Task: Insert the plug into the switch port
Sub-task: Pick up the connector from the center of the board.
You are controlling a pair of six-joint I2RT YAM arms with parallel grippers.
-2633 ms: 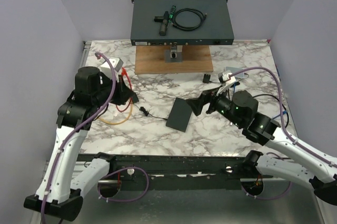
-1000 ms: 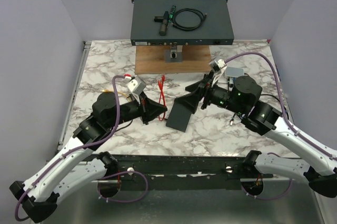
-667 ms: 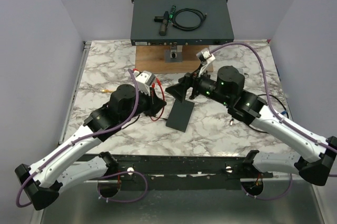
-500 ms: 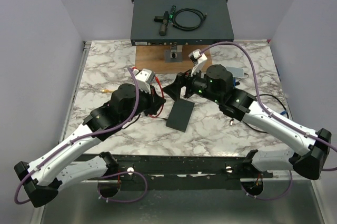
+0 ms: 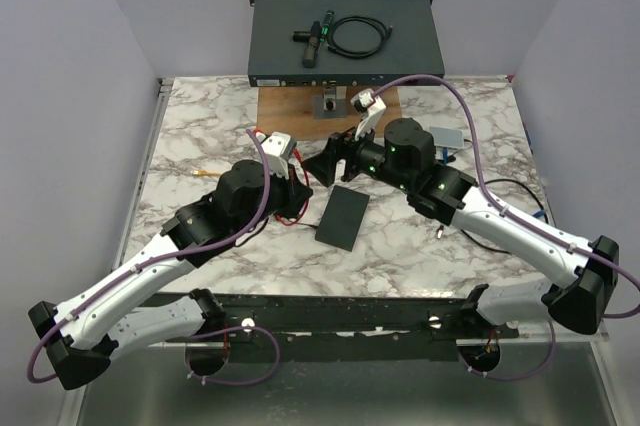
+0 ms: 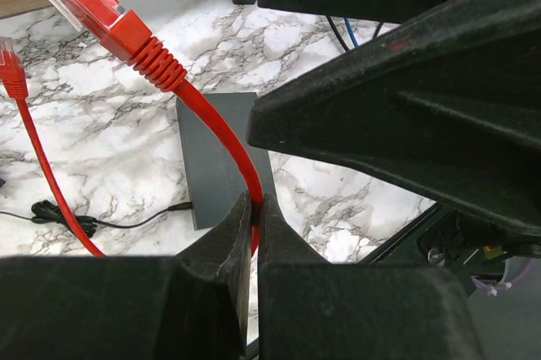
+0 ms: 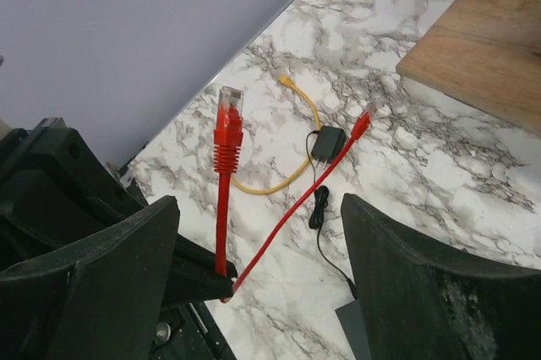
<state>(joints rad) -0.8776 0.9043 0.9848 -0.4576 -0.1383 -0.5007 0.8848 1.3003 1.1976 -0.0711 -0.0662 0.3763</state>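
Red cable (image 6: 215, 132): I count one, with two ends. My left gripper (image 6: 254, 208) is pinched tight on the cord just below the plug (image 7: 230, 100), which stands upright in the air, well short of the switch (image 5: 345, 66). A second plug (image 7: 365, 119) is in the air above the marble table (image 5: 450, 246) on the switch's near side. My right gripper (image 7: 258, 204) is spread wide with nothing in it, facing the left one. One yellow cable (image 7: 304, 166) and one dark panel (image 5: 342, 218) also lie before the switch.
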